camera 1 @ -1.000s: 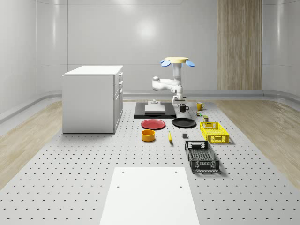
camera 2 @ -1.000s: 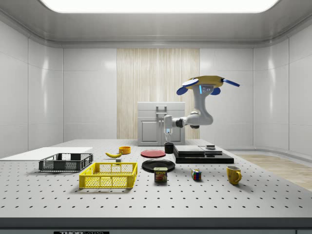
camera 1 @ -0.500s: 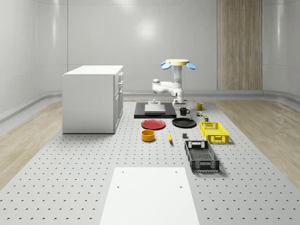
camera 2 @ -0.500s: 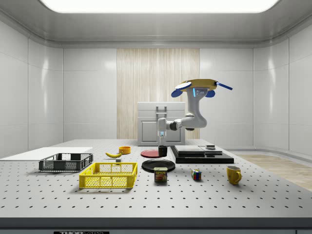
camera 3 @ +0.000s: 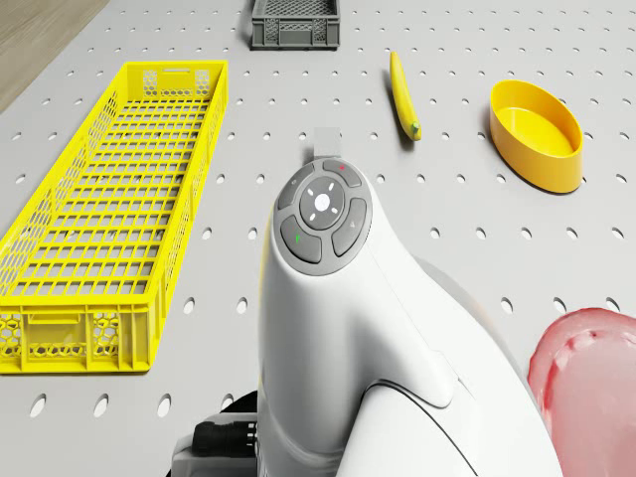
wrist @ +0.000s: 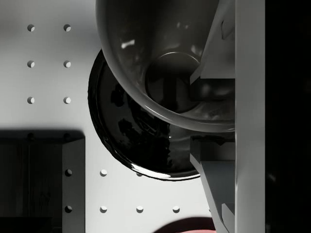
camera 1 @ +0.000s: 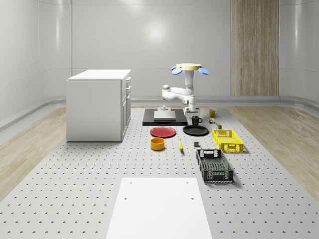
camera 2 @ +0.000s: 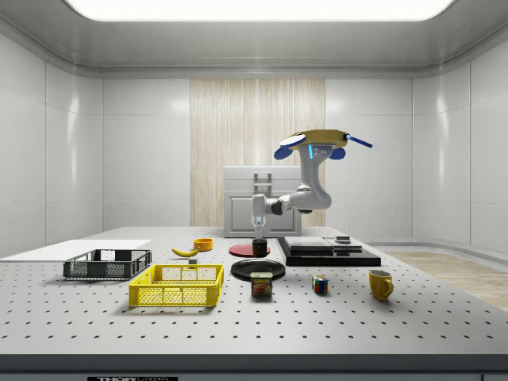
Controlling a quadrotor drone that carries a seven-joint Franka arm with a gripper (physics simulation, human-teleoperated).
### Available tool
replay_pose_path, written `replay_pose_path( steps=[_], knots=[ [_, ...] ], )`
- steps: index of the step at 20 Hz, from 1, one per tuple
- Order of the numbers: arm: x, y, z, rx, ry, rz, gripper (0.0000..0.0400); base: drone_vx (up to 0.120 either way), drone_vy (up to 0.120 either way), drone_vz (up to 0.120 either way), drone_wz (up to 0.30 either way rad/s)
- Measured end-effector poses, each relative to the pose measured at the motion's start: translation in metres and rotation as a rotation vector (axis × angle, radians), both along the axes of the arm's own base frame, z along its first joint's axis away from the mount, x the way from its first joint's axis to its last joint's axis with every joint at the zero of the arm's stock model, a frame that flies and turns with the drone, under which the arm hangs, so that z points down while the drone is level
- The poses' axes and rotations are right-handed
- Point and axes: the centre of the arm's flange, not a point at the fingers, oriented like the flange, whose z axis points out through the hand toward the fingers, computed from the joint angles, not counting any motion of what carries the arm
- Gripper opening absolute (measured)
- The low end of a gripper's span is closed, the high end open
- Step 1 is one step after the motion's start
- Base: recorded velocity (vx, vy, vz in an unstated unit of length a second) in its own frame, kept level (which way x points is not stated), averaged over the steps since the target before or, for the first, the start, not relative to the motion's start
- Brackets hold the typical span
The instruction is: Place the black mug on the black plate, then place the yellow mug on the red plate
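Black and glossy, the black mug point(wrist: 165, 63) hung clamped in the tool point(wrist: 214, 131), whose fingers point(wrist: 218, 189) pinched the cup's wall, one inside the rim and one outside. Directly beneath the tool lay the black plate point(wrist: 131, 141); in the side view the black mug point(camera 2: 259, 246) was held just above that plate point(camera 2: 258, 268), whether touching it or not I could not tell. Just beside the black plate, on the tool's far side from the yellow crate point(camera 1: 228, 140), rested the red plate point(camera 1: 163, 132). The white arm point(camera 2: 290, 202) reached from the tool back up to the drone point(camera 2: 317, 144), which hovered above the dark platform point(camera 2: 325, 254) next to the plates. Well apart from the tool, beyond the crate's end, stood the yellow mug point(camera 2: 381, 284) upright on the perforated surface point(camera 1: 89, 169). Farther out from the tool sat a yellow bowl point(camera 3: 537, 134), a banana point(camera 3: 403, 94) and a dark crate point(camera 1: 214, 166).
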Motion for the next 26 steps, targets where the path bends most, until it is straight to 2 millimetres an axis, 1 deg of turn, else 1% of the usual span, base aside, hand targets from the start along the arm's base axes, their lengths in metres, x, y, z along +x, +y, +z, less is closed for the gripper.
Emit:
replay_pose_path(
  steps=[10,22,23,24,25,26],
  knots=[
    [0.000,0.000,0.036,0.000,0.000,0.000,0.0100,0.000,0.000,0.000,0.000],
    [0.000,0.000,0.071,0.000,0.000,0.000,0.0100,0.000,0.000,0.000,0.000],
    [0.000,0.000,0.073,0.000,0.000,0.000,0.0166,0.000,0.000,0.000,0.000],
    [0.000,0.000,0.074,0.000,0.000,0.000,0.0218,0.000,0.000,0.000,0.000],
    [0.000,0.000,0.074,0.000,0.000,0.000,0.0258,0.000,0.000,0.000,0.000],
    [0.000,0.000,0.072,0.000,0.000,0.000,0.0289,0.000,0.000,0.000,0.000]
  ],
)
